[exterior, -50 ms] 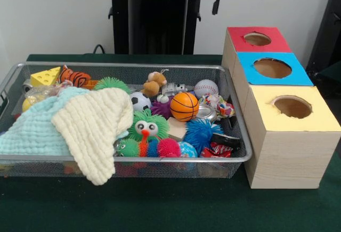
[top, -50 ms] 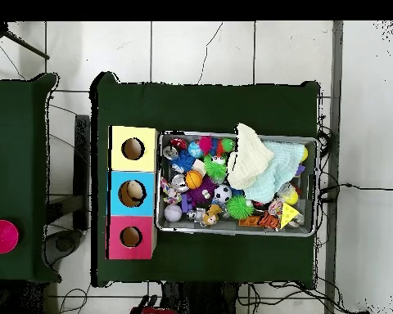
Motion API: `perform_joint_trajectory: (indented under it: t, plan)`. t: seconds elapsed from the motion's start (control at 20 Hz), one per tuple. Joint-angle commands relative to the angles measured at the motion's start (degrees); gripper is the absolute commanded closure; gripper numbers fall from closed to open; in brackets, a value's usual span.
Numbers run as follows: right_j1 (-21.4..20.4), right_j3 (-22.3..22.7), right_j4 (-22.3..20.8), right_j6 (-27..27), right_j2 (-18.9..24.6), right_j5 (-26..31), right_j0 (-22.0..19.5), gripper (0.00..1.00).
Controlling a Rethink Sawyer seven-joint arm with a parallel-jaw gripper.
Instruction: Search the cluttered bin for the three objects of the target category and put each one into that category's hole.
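Biggest worry here is the two cloths. On the left of the wire mesh bin [exterior, -50 ms: 10,77], a pale blue cloth [exterior, -50 ms: 32,130] and a cream waffle cloth [exterior, -50 ms: 93,128] sit heaped over that half, with the cream one drooping over the front rim. Whatever sits under them is hidden, so if a target is buried there the search could miss it, or a grab could snag fabric and drag the pile along.

Moving right, it's a tight jumble: a green spiky creature with googly eyes [exterior, -50 ms: 147,127], a mini soccer ball [exterior, -50 ms: 140,101], an orange basketball [exterior, -50 ms: 184,106] and a baseball [exterior, -50 ms: 206,88]. Round stuff like that looks likely to roll or squirt out of a pinch, and the neighbours are touching, so picking one could easily nudge others.

Right of the bin are the three boxes, red [exterior, -50 ms: 240,42], blue [exterior, -50 ms: 250,74] and yellow [exterior, -50 ms: 266,117], each with a round hole on top. Can't tell which category is the target.

The arm's drawn back at the top; the gripper's empty, though I can't make out if it's open or closed.

Everything sits on a dark green tabletop [exterior, -50 ms: 160,210], plain pale wall behind, tiled floor with cables in the overhead view.
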Motion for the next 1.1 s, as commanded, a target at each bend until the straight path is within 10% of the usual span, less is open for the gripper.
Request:
perform_joint_trajectory:
  t: [0.05, 0.4, 1.1]
  plan:
    - [3.1, 4.1, 10.2, 27.2, 11.6, 3.9, 7.9, 0.00]
    - [-0.6, 0.6, 17.0, 28.9, 12.6, 11.7, 13.7, 0.00]
    - [4.9, -18.3, 10.8, 14.9, 8.0, 28.0, 4.7, 0.00]
